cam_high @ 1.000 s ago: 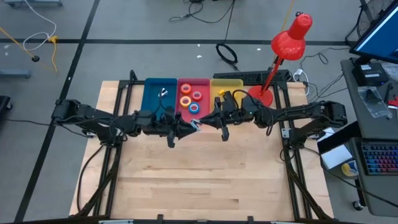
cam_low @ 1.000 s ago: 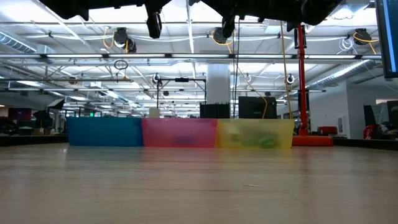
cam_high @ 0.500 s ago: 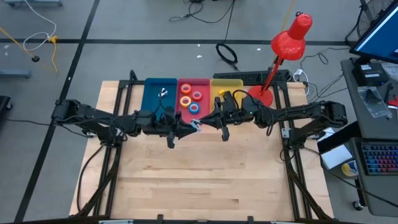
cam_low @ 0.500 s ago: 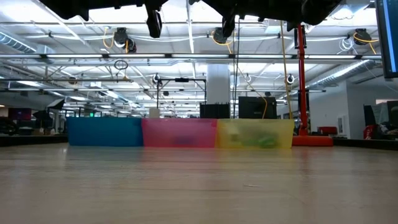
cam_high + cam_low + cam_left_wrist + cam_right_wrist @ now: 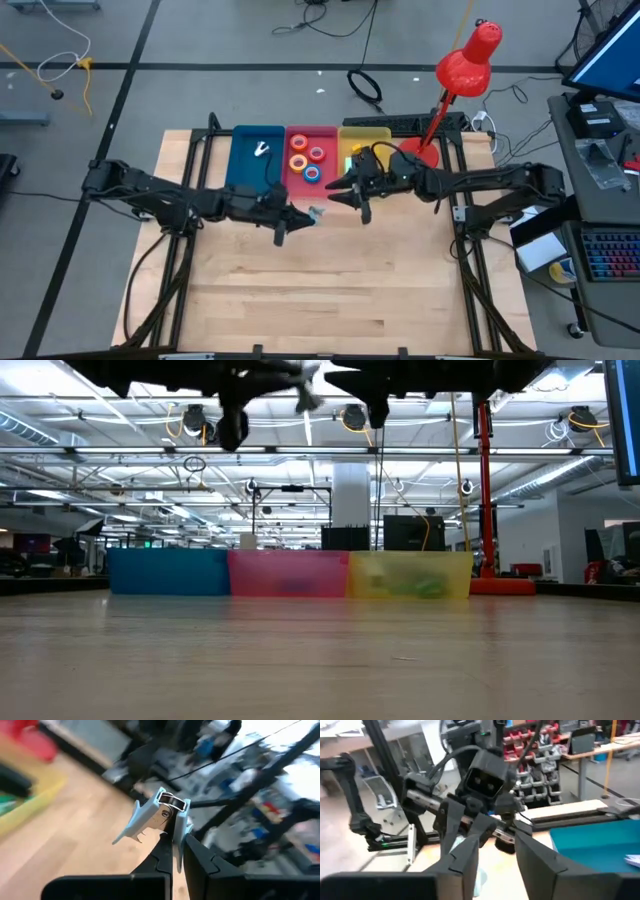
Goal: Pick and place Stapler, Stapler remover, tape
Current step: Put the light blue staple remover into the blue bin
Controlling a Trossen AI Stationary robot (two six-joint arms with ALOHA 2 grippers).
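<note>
— Pale-blue plastic remover (image 5: 155, 817), light and stiff (those steel claws could snag): hold the flat wings.
— Left fingers (image 5: 170, 851) are pinched shut on it, above the worktop (image 5: 330, 290) near the back edge. Right fingers (image 5: 492, 850) stand partly open, empty, beside the pink bin (image 5: 326, 133).

staple remover (image 5: 152, 817): pale blue, silver | bins: blue (image 5: 256, 160), pink (image 5: 310, 135), yellow (image 5: 372, 135) | lamp (image 5: 465, 65): red

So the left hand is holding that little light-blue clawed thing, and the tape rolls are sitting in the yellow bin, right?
Not quite. The tape rolls lie in the pink bin, as the high view shows. The left hand does grip the light-blue clawed staple remover.
</note>
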